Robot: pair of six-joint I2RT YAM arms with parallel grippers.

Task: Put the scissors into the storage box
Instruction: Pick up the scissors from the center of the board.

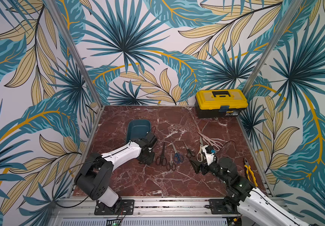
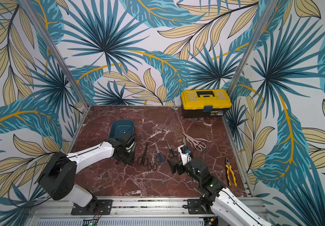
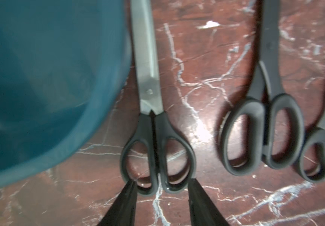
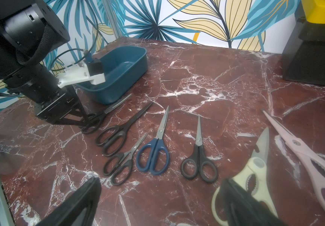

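Observation:
The teal storage box (image 1: 138, 130) (image 3: 40, 78) stands at the left of the marble table, with nothing showing inside it. Beside its wall lie black-handled scissors (image 3: 150, 88) (image 4: 99, 117), flat on the table. My left gripper (image 3: 162, 183) (image 1: 146, 158) is open at their handle loops, a fingertip by each outer side. To their right lie large black scissors (image 1: 161, 156), small black ones (image 1: 171, 163), blue (image 1: 177, 155), another black pair (image 1: 189, 151), cream-white (image 1: 200, 152) and pale pink (image 1: 210, 140). My right gripper (image 4: 157, 205) (image 1: 198, 167) hangs wide open, holding nothing, next to the cream-white pair (image 4: 259, 156).
A yellow-lidded black toolbox (image 1: 221, 102) stands in the back right corner. Yellow-handled pliers (image 1: 250, 172) lie along the right edge. Patterned walls close the table on three sides. Bare marble lies in front of the row of scissors.

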